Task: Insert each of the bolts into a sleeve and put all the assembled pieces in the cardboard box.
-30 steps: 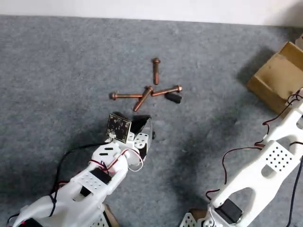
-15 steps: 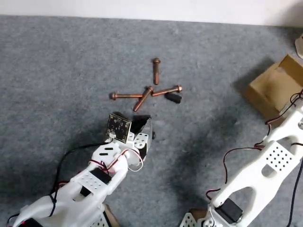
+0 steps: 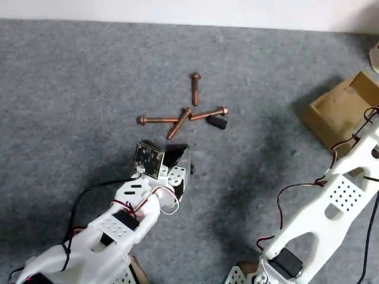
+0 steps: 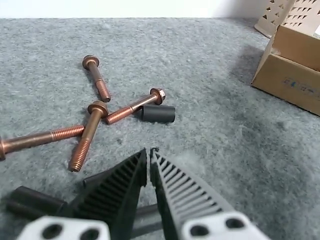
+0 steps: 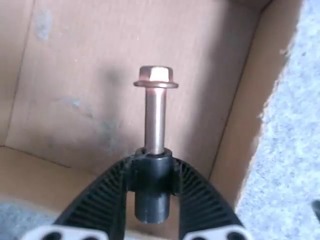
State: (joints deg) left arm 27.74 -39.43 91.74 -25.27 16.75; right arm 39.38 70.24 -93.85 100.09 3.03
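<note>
Bright even light, soft shadows on carpet (image 3: 71, 89) beside cardboard box (image 3: 346, 106)

With the cardboard box (image 3: 333, 112): lies lower in the high view and closer to the arms than a second ago, is turned a little, and bares more of its open inside, with the far corner now nearer the picture's right edge. With the right arm (image 3: 340, 198): stands slightly further left, rises at its upper end, and covers more of the box's near wall than before.
</note>
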